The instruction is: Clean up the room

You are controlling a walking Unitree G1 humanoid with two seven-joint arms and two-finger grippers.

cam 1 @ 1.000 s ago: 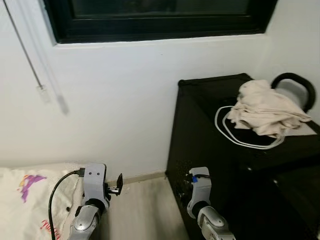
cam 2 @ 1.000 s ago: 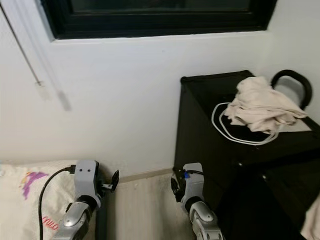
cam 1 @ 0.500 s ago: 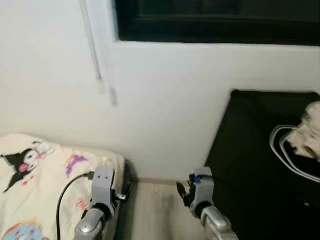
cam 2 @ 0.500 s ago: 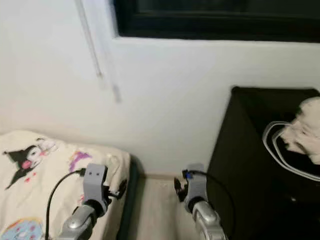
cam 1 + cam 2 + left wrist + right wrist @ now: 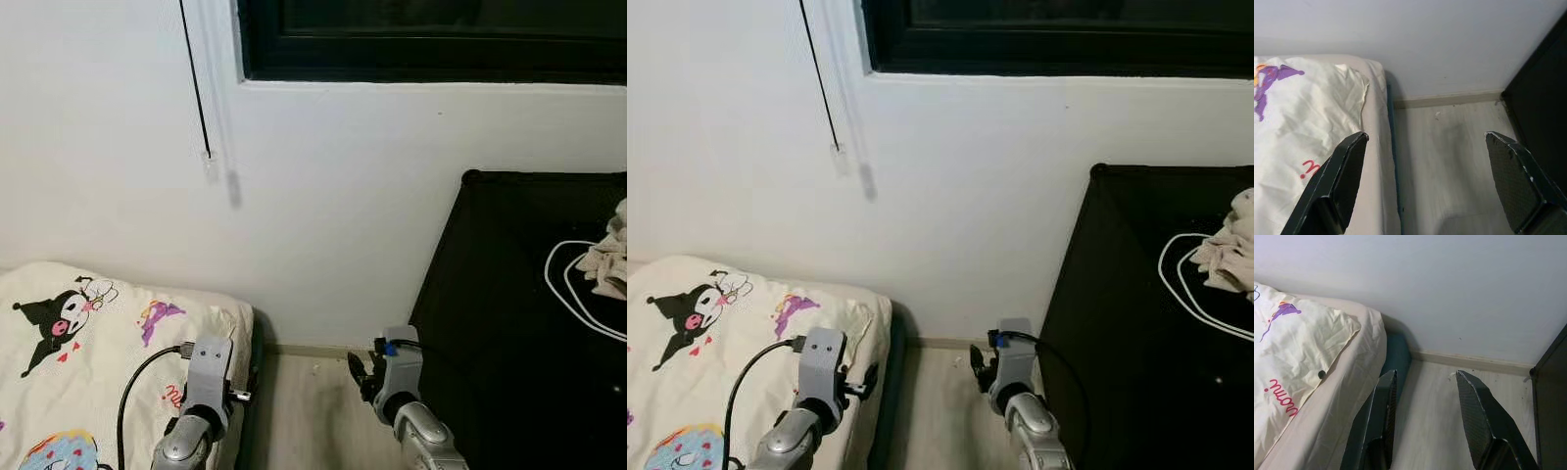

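Camera swung left; cloth [image 5: 609,262] on cabinet [image 5: 509,294] now cut off

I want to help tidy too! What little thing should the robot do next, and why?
Probably turn back toward the black cabinet: a crumpled cloth and a white cable lie loose on top of it. Both the left gripper and the right gripper are open, holding nothing, over bare floor beside the bed.

Floor strip [image 5: 304,411] between bed [image 5: 88,343] and cabinet [image 5: 519,323]
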